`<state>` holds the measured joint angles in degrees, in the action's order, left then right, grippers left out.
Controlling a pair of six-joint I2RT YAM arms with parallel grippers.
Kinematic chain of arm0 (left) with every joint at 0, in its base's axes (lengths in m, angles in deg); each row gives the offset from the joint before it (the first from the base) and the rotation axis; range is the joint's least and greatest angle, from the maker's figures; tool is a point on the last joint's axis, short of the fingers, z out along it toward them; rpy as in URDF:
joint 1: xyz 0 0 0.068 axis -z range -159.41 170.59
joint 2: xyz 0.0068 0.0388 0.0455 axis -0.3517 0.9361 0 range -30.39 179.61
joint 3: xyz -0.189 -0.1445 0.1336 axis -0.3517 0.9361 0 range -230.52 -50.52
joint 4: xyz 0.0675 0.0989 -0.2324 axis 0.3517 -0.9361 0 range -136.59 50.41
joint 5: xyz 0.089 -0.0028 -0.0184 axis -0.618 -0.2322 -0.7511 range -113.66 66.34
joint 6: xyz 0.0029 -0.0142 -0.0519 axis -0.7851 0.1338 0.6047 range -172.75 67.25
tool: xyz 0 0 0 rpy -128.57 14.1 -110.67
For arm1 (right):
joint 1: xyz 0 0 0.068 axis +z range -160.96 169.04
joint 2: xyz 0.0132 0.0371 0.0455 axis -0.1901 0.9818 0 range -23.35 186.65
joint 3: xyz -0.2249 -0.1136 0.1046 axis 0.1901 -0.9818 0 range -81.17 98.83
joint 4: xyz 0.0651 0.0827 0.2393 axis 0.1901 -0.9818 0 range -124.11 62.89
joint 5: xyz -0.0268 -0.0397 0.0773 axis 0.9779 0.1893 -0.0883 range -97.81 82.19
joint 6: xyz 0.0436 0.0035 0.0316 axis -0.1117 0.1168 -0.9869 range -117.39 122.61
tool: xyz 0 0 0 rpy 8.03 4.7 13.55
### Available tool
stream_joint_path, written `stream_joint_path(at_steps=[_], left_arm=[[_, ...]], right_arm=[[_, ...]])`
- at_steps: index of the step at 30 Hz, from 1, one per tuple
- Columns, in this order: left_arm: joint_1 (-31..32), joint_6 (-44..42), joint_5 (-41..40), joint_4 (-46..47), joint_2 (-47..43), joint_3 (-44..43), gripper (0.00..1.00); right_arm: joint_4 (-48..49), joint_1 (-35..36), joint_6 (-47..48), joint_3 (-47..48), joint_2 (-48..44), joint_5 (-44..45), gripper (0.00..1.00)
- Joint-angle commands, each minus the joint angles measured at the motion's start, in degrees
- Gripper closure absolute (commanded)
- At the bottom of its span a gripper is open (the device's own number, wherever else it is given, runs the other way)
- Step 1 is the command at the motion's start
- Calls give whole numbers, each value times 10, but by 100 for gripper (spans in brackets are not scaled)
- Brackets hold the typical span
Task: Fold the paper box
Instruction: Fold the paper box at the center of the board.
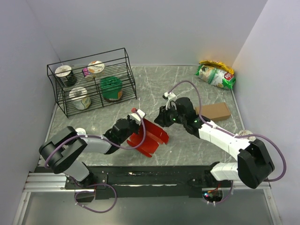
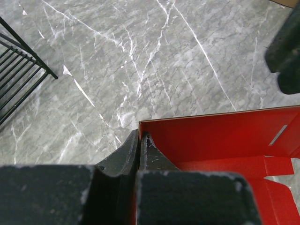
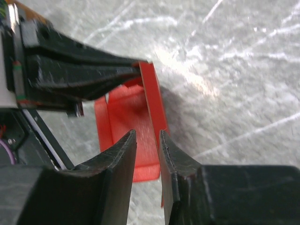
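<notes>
The red paper box (image 1: pixel 151 137) lies partly folded on the marble table, one long wall raised. My left gripper (image 1: pixel 136 119) is shut on the near end of that wall; in the left wrist view its fingertips (image 2: pixel 139 140) pinch the red card (image 2: pixel 220 136). My right gripper (image 1: pixel 162 120) is at the wall's other end. In the right wrist view its jaws (image 3: pixel 147 140) stand a little apart and are still clear of the upright red wall (image 3: pixel 151 89), which runs close along the right finger. The left gripper's fingers (image 3: pixel 84 70) show there too, clamped on the wall's far end.
A black wire basket (image 1: pixel 127 70) with several cups stands at the back left. A plain brown cardboard box (image 1: pixel 214 111) lies behind the right arm, and a snack bag (image 1: pixel 215 74) lies in the back right corner.
</notes>
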<state>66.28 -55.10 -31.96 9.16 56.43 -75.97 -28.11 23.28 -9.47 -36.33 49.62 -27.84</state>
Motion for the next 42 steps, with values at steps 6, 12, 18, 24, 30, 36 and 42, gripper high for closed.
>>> stream_joint_path(at_steps=[6,12,18,24,30,36,42], left_arm=[[15,-1,-44,36,12,12,99],[19,8,-52,34,18,9,99],[20,16,-51,29,19,8,99],[20,46,-44,20,11,9,89],[20,74,-19,-13,-10,-4,64],[14,117,27,-73,-39,-25,46],[-56,194,97,-120,-86,-31,37]], right_arm=[[91,1,-32,-26,37,-6,72],[93,14,-26,-34,42,13,73],[77,35,-16,-34,59,58,74],[66,60,-14,-34,73,123,76],[68,106,16,-40,75,205,79],[83,152,64,-46,75,305,90],[88,179,122,-49,52,377,100]])
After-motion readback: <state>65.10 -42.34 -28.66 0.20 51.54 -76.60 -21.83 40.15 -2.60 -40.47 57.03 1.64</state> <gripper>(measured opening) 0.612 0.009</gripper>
